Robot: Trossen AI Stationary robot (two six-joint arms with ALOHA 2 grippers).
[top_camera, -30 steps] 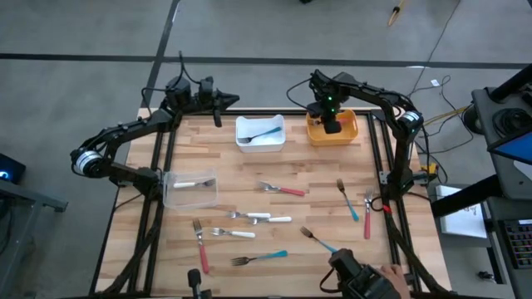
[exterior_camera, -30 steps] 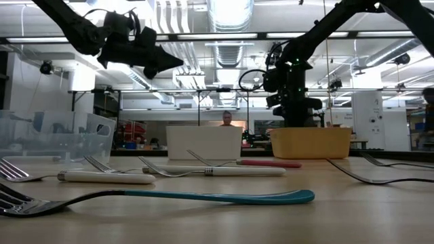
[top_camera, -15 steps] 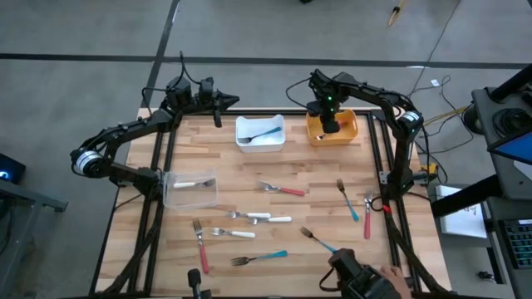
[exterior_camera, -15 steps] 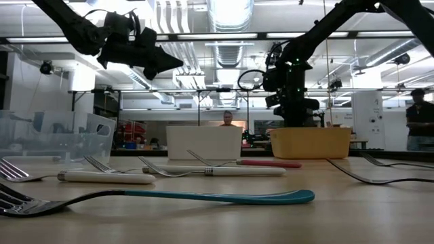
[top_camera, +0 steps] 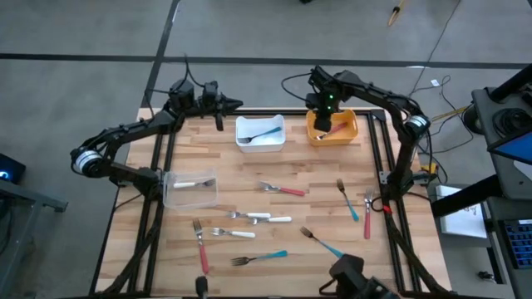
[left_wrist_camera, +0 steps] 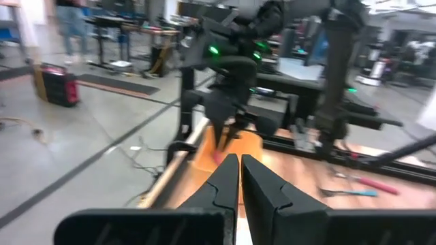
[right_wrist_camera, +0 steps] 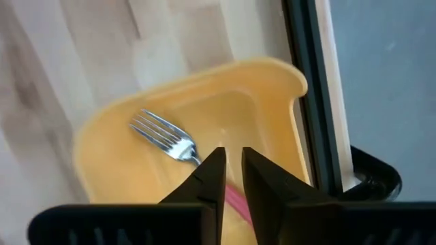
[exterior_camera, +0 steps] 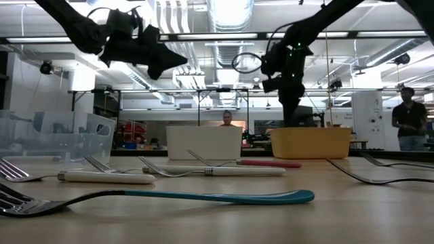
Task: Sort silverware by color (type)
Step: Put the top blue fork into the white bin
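Silverware lies scattered on the wooden table: red-handled forks (top_camera: 281, 189) (top_camera: 200, 245) (top_camera: 367, 218), teal ones (top_camera: 347, 199) (top_camera: 320, 241) (top_camera: 259, 258), white ones (top_camera: 259, 218) (top_camera: 233, 233). My right gripper (top_camera: 322, 126) (right_wrist_camera: 234, 170) hangs over the orange bin (top_camera: 342, 131), fingers pointing down and a little apart. Below it a red-handled fork (right_wrist_camera: 163, 139) lies on the bin's floor (right_wrist_camera: 225, 116). My left gripper (top_camera: 237, 104) (left_wrist_camera: 239, 170) is shut, raised at the table's far left corner.
A white bin (top_camera: 260, 133) at the far edge holds a teal fork. A clear bin (top_camera: 191, 187) at the left holds a white-handled piece. Metal frame rails (top_camera: 391, 178) run along both table sides. A dark object (top_camera: 353, 278) sits at the near edge. People stand far behind (exterior_camera: 407, 115).
My right gripper has risen straight up from inside the orange bin and shifted slightly toward the table's left. The hand at the table's near edge has drawn back out of view.
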